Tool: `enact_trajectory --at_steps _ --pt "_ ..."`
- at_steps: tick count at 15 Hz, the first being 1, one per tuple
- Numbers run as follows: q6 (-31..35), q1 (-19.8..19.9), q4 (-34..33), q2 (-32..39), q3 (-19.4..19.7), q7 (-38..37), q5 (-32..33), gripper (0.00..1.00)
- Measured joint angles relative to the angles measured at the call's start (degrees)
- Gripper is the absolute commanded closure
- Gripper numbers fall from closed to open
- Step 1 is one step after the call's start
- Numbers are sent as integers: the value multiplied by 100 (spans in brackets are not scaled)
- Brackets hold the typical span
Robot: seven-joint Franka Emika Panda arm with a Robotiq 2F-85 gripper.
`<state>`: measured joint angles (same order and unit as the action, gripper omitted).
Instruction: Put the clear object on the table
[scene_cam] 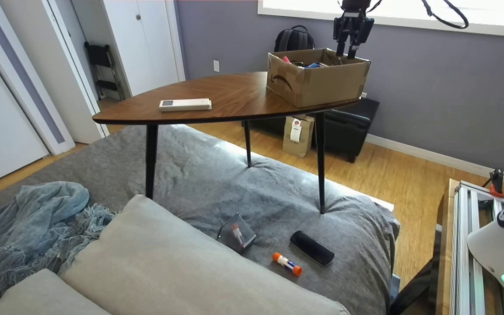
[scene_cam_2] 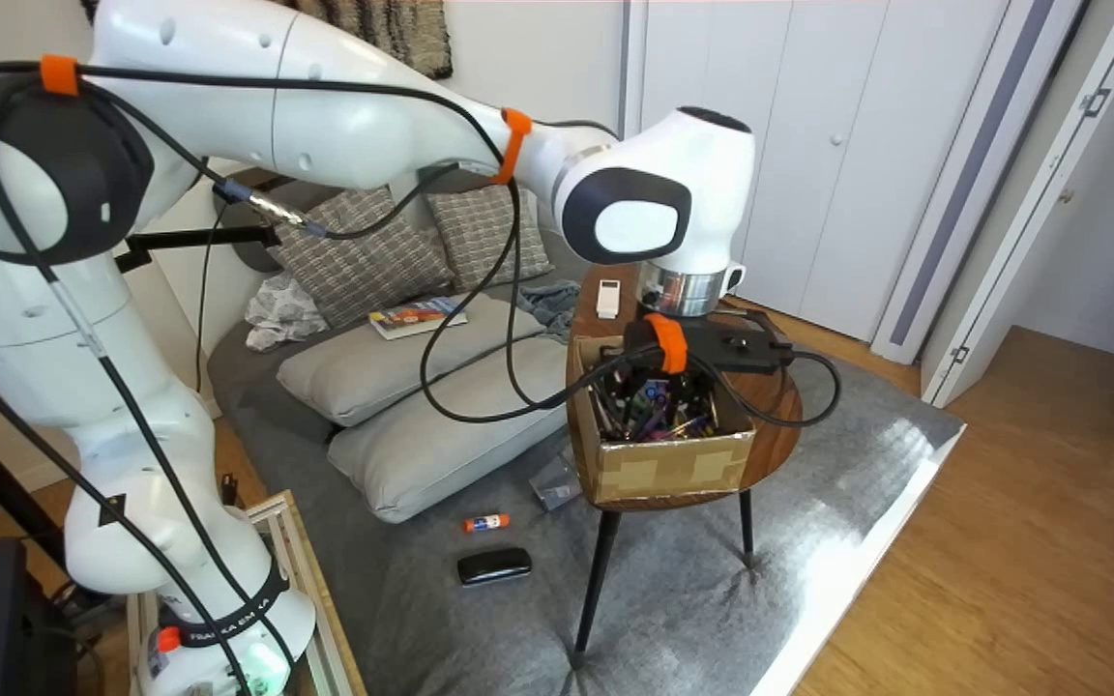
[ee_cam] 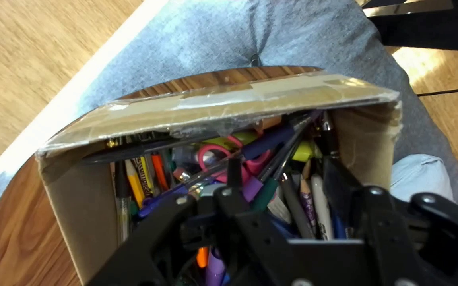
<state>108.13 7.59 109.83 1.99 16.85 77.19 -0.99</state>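
Note:
A clear, box-like object lies on the grey cushioned surface below the table, and it also shows in an exterior view. An orange and white patch shows in its side. The reddish-brown table stands on thin black legs on that surface; its top also shows in the wrist view. My gripper points down into the top of a cardboard box on the table. In the wrist view, the fingers are apart above pens, with nothing held between them. The clear object is out of the wrist view.
The open cardboard box on the table holds pens, pencils and pink scissors. A white remote-like item lies on the table. A glue stick, a black case and pale pillows lie on the grey surface.

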Motion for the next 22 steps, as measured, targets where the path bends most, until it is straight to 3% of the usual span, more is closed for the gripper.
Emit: enact_trajectory --at_steps 1,2,5,11,17,22 --pt "-16 23 -35 61 -50 2 -10 44" --pt "-45 43 -63 117 -105 2 -12 41" --pt "-198 70 -85 226 -224 2 -12 45" --pt "-479 124 -83 369 -336 2 -4 43" --pt "-481 208 -83 401 -347 2 -4 53" --pt "-645 208 -88 440 -403 -27 125 55"
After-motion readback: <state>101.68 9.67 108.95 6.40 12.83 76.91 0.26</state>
